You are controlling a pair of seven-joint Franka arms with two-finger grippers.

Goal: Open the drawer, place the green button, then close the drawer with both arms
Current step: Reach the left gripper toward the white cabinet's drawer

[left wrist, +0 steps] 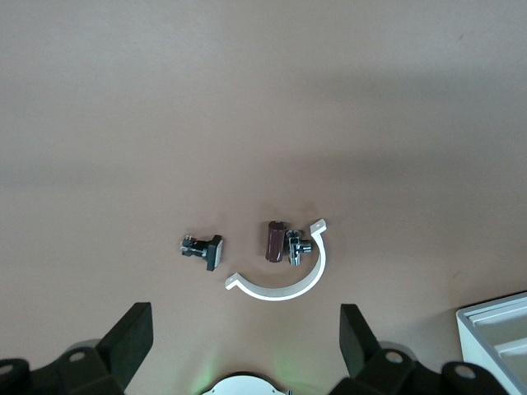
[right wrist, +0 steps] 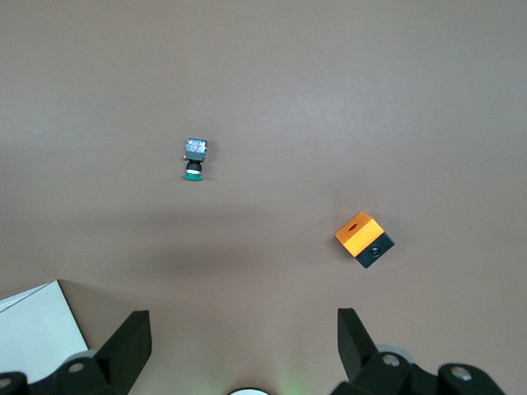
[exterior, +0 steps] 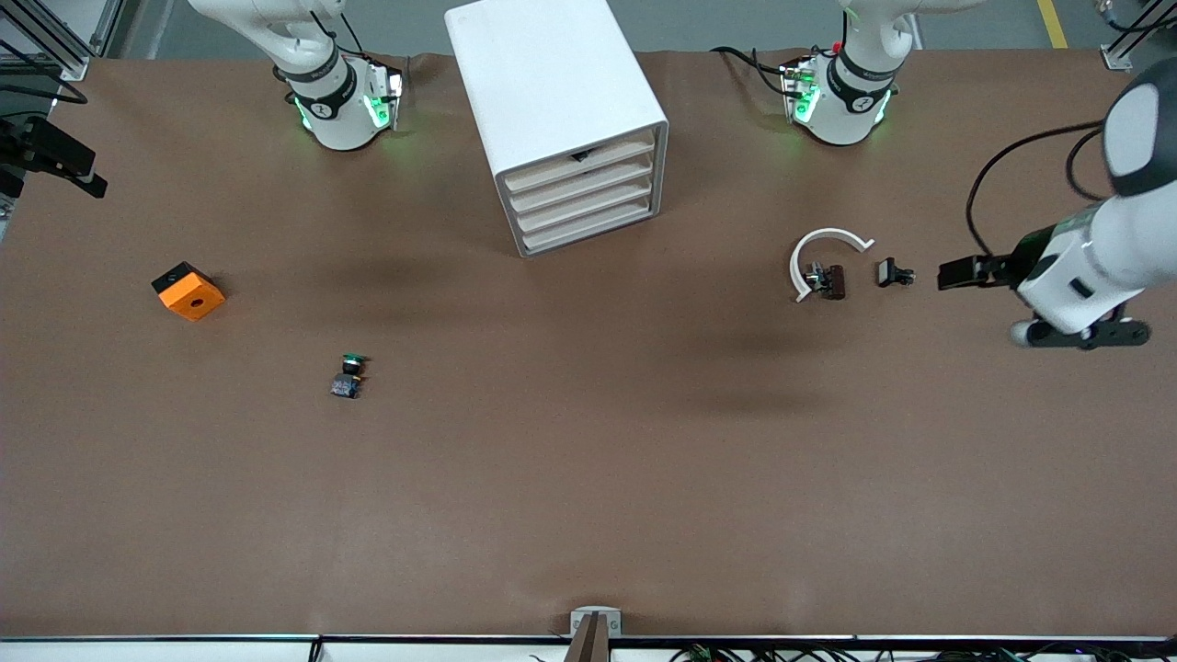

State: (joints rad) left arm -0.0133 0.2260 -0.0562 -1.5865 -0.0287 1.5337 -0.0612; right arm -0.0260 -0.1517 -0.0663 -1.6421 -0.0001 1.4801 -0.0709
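Note:
The white cabinet (exterior: 552, 83) stands between the two arm bases, and its four drawers are shut. The lower drawers (exterior: 588, 221) show pale beige front edges; the top one has a dark gap. The button (exterior: 348, 375), a green cap on a dark body, lies on the table toward the right arm's end; it also shows in the right wrist view (right wrist: 194, 158). My right gripper (right wrist: 243, 317) is open and empty, high over the table. My left gripper (exterior: 1085, 335) is open and empty, high over the left arm's end; it also shows in the left wrist view (left wrist: 247, 309).
An orange cube with a hole (exterior: 188, 291) lies toward the right arm's end, farther from the front camera than the button. A white ring piece (exterior: 821, 246) and small black pieces (exterior: 832, 280) lie toward the left arm's end. A cabinet corner (left wrist: 494, 333) shows in the left wrist view.

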